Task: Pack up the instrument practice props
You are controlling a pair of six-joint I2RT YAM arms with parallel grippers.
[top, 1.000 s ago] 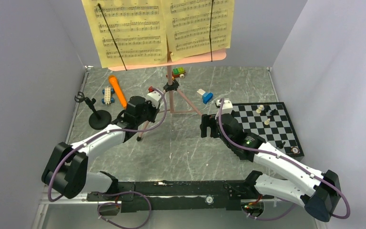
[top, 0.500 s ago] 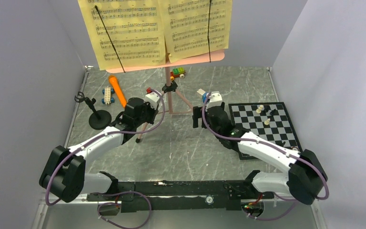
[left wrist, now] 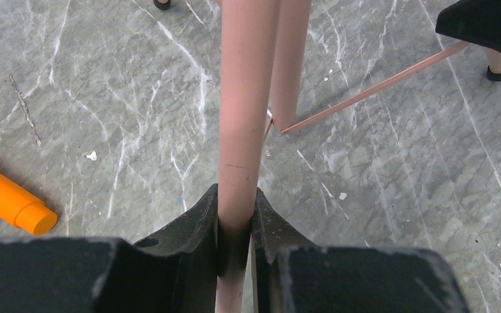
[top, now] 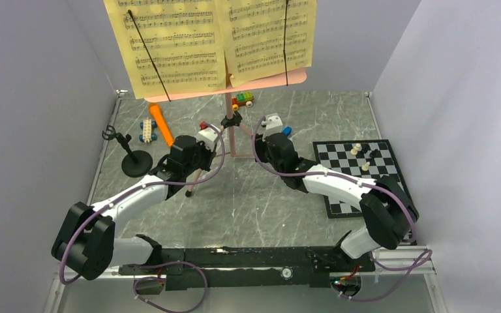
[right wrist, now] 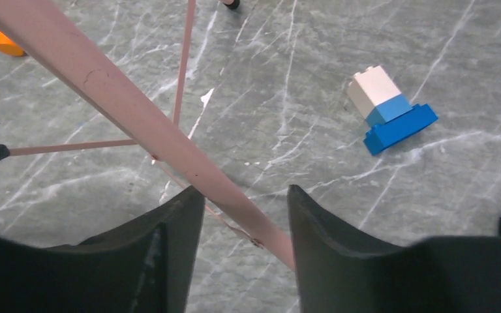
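Note:
The pink music stand (top: 230, 134) stands at the back middle, its tray holding yellow sheet-music pages (top: 215, 42). My left gripper (top: 202, 162) is shut on the stand's front-left tripod leg (left wrist: 244, 117); the jaws pinch it in the left wrist view (left wrist: 236, 199). My right gripper (top: 261, 145) is open, and its jaws straddle the right leg (right wrist: 124, 98) and are closing in the right wrist view (right wrist: 244, 195). The orange microphone (top: 161, 124) lies on the table to the left of the stand. The small black mic stand (top: 136, 162) stands further left.
A chessboard (top: 349, 173) with pieces lies at the right, under my right forearm. A blue-and-white block (right wrist: 391, 107) lies just right of the stand. A blue-and-white toy (top: 147, 129) and a colourful toy (top: 242, 99) lie near the back. Walls close in on the left, back and right.
My right arm has swung left from the chessboard to the stand's right leg, its open jaws now around it. The stand top has shifted slightly left. My left gripper keeps its hold.

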